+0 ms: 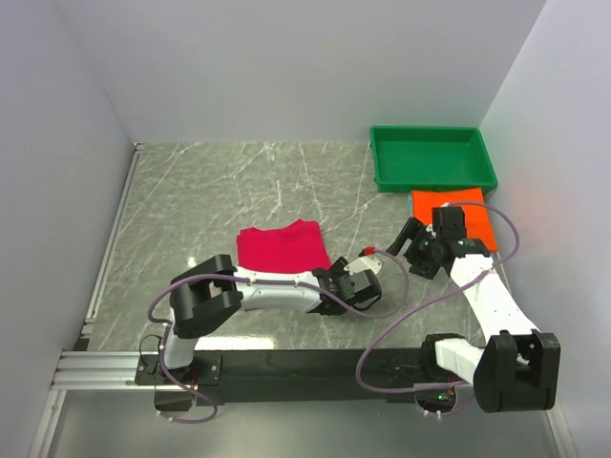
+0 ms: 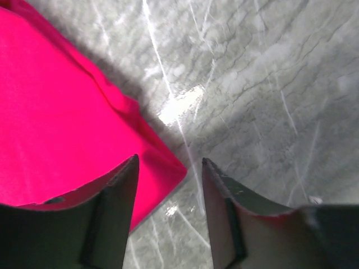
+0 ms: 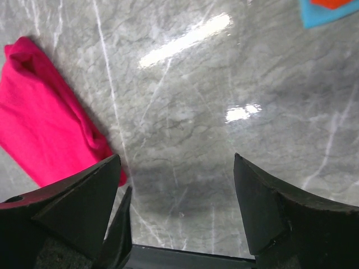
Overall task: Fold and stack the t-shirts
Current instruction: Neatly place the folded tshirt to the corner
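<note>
Pink shirt (image 1: 282, 246) folded flat on the counter (image 1: 191, 191). Left tool (image 2: 168, 162) at that shirt's near right corner, fingers apart, gripping nothing. Tip of the cloth corner showing in the gap between them; contact impossible to tell. Right tool (image 3: 176, 159) right of the pink shirt, over bare stone, fingers wide apart, empty. Orange shirt (image 1: 427, 202) well right of the pink shirt, lying on a teal shirt (image 3: 311, 17). Green tray (image 1: 434, 134) farther back and right of the pink shirt.

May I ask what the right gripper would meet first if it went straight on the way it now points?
Most likely the bare marble table: the open right gripper frames only tabletop; the crimson-pink t-shirt lies off to the side.
</note>
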`<act>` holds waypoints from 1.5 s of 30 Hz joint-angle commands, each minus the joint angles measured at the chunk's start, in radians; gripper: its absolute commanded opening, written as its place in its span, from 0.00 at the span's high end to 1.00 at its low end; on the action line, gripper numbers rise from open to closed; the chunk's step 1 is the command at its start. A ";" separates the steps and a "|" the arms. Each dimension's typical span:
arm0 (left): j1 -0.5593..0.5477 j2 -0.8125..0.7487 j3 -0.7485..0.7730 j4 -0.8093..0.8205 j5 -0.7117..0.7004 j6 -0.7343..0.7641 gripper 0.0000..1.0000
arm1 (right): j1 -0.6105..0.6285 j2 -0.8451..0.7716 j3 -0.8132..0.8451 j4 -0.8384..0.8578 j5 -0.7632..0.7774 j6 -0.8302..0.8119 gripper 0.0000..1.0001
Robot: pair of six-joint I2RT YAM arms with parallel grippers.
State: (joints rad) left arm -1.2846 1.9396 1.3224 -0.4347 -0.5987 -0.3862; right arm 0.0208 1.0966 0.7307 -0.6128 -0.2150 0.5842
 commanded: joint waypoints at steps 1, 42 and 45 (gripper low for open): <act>-0.007 0.033 0.011 0.033 0.002 0.027 0.48 | -0.005 0.000 -0.008 0.077 -0.047 0.019 0.13; 0.047 -0.222 -0.161 0.175 0.053 -0.118 0.99 | 0.502 0.764 0.151 0.783 -0.520 0.310 0.21; 0.047 -0.226 -0.158 0.189 0.076 -0.125 0.99 | 0.505 0.806 0.217 0.719 -0.480 0.253 0.27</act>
State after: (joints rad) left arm -1.2381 1.7233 1.1530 -0.3134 -0.5636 -0.4873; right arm 0.5236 1.8717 0.8902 0.1471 -0.7483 0.9009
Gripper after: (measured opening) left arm 0.026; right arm 0.740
